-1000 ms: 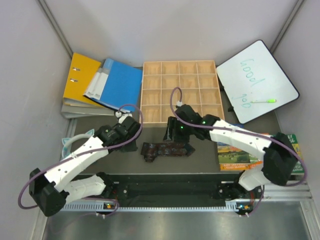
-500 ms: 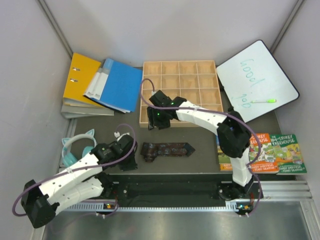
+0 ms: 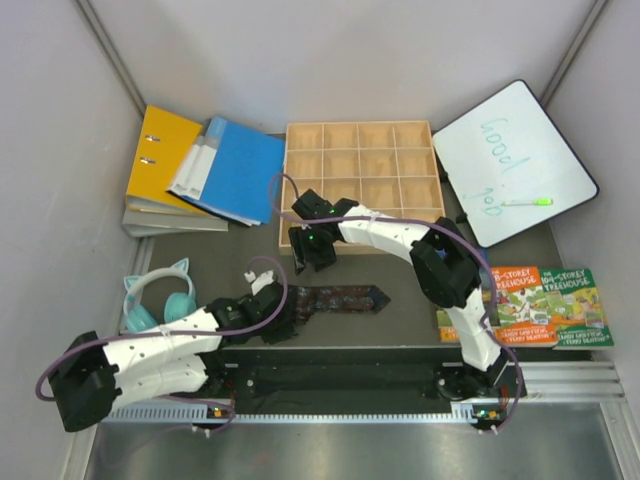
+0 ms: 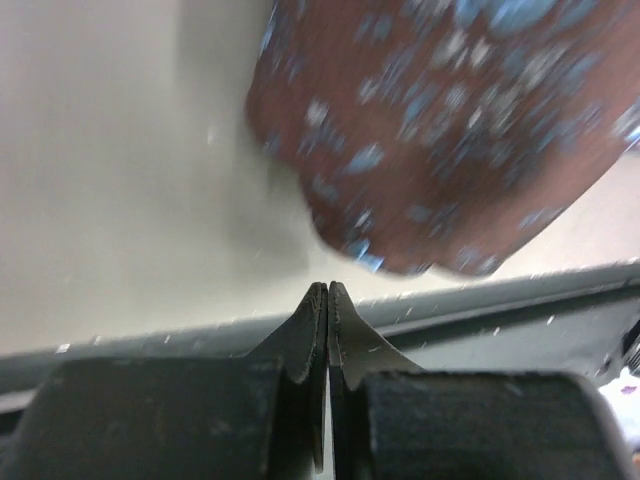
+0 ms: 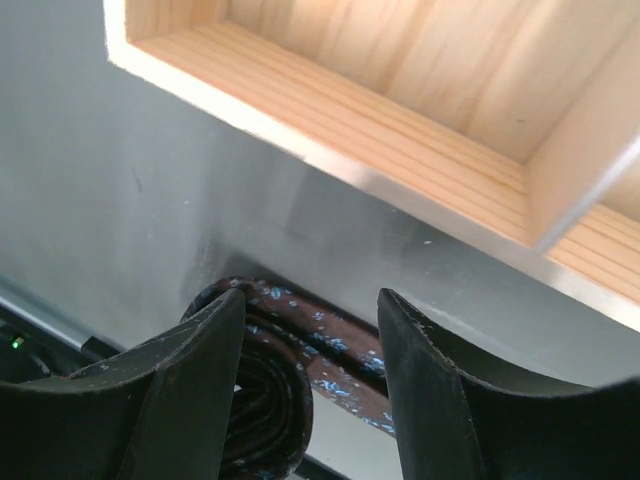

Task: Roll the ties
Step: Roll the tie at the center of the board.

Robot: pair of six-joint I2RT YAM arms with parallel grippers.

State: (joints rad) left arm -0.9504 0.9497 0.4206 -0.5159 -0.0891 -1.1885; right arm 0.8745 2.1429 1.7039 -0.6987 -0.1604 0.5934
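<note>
Dark brown fabric with blue speckles is making up the one tie (image 3: 340, 298) in view. It is lying on the grey table (image 3: 200, 250) at the centre of the top view, just below the wooden tray (image 3: 360, 185). Its left end is sitting coiled into a small roll, and its pointed end is lying flat and facing right.

Two grippers are working near that coiled end:
- The left gripper (image 4: 327, 295) is lying low at the tie's lower left. Its fingers are pressing together with nothing between them. In the left wrist view the speckled fabric is sitting just beyond the fingertips.
- The right gripper (image 5: 310, 300) is hovering between the tray's lower left corner and the roll. Its fingers are standing apart and gripping nothing. The coil is showing beneath the left finger in the right wrist view.

One tray is showing sixteen compartments. Two binders, one yellow (image 3: 160, 155) and one blue (image 3: 235, 170), are lying at upper left. One whiteboard (image 3: 515, 150) carrying one green marker (image 3: 528, 202) is leaning at upper right. One pair of teal headphones (image 3: 158, 295) is lying at left. Three books (image 3: 540, 305) are lying at right.
</note>
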